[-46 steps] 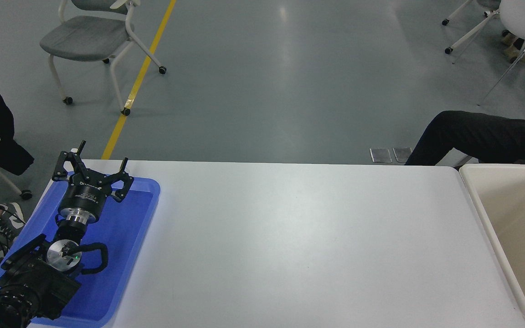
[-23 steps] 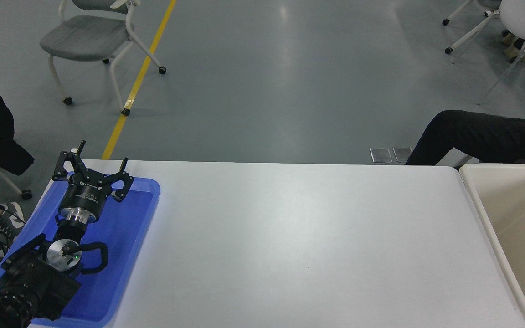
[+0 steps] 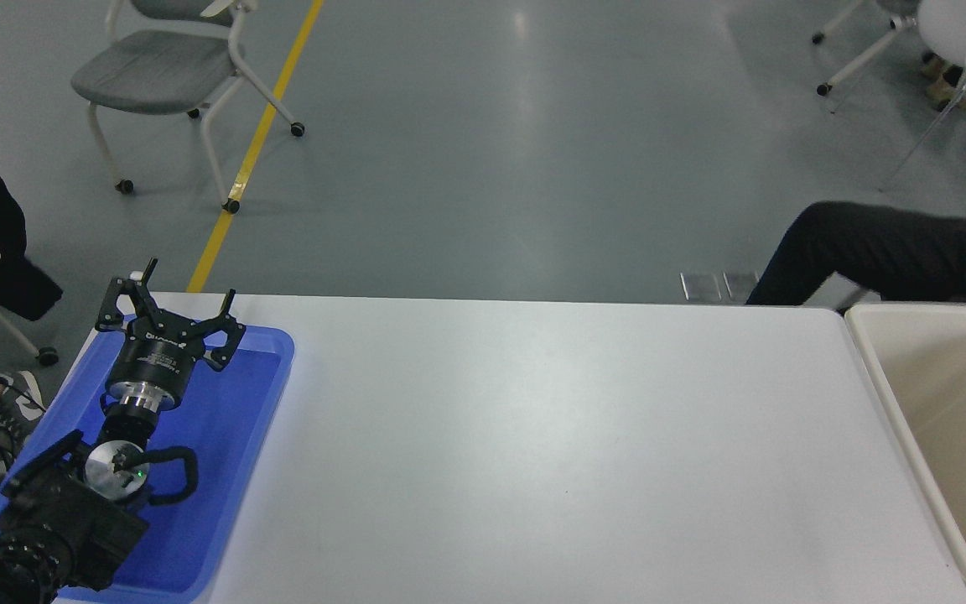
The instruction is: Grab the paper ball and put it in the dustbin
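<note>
tan object gone from dustbin (image 3: 873, 369) rim

There is one white surface (image 3: 533, 436). On it lies one blue tray (image 3: 223, 470), at the left end. At the right edge stands one cream dustbin (image 3: 885, 394), only partly in view. One black robot arm (image 3: 64, 512) is visible, at the lower left, and it carries one hand (image 3: 171, 307) with its fingers spread apart over the tray. On the floor beyond there is one grey chair (image 3: 156, 71) on wheels at the top left, and one white chair (image 3: 957, 38) at the top right. One yellow line (image 3: 257, 143) runs across the floor. Two small metal plates (image 3: 719, 284) lie side by side on the floor. One dark trouser leg (image 3: 877, 252) of a person reaches in from the right.
</note>
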You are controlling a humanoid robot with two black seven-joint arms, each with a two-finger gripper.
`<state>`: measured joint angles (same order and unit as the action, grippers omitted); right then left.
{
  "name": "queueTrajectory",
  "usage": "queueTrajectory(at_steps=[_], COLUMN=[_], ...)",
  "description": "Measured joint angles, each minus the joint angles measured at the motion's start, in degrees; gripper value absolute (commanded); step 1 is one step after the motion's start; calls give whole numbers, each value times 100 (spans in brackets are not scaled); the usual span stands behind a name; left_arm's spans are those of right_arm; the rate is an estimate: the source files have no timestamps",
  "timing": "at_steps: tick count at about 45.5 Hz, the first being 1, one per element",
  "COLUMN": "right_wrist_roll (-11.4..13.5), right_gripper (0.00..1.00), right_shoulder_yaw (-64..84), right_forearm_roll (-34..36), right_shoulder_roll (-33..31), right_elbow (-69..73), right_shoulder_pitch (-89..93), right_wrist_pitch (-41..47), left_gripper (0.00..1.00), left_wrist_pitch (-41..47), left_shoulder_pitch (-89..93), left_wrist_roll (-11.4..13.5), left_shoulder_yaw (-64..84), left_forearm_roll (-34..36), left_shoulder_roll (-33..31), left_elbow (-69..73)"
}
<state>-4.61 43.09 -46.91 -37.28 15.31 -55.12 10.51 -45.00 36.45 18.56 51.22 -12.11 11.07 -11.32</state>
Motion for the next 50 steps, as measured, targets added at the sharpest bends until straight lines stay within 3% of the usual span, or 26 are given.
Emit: queueTrajectory(at_steps=[12, 25, 28, 29, 31, 32, 50], right_wrist_roll=[5, 12, 12, 12, 12, 12, -2], right_gripper=[0, 0, 13, 24, 80, 100, 100], right_shoulder_yaw=[-10, -74, -85, -89, -97, -102, -275], right_forearm_roll=[969, 1390, 1436, 1450, 1467, 1476, 1546], right_shoulder_roll=[716, 1120, 1164, 1178, 1193, 1198, 1198], right_elbow=[-669, -908, -959, -980, -1010, -1024, -1135], right_shoulder_pitch=[836, 1214, 1256, 1268, 1281, 1288, 1287], right_wrist_pitch=[-200, -267, -271, -272, -276, -278, -280], left_gripper=[100, 100, 100, 100, 100, 100, 100], left_wrist_pitch=[0, 0, 0, 0, 0, 0, 0], left_shoulder_pitch=[-5, -6, -6, -6, -6, -6, -6], left_wrist_roll=[5, 7, 7, 7, 7, 7, 7], left_shoulder_yaw=[0, 1, 1, 2, 2, 2, 2], left_forearm_roll=[-1, -2, -2, -2, -2, -2, -2], left_shoulder_roll=[7, 9, 9, 9, 9, 9, 9], left_elbow=[-1, -1, -1, -1, -1, -1, -1])
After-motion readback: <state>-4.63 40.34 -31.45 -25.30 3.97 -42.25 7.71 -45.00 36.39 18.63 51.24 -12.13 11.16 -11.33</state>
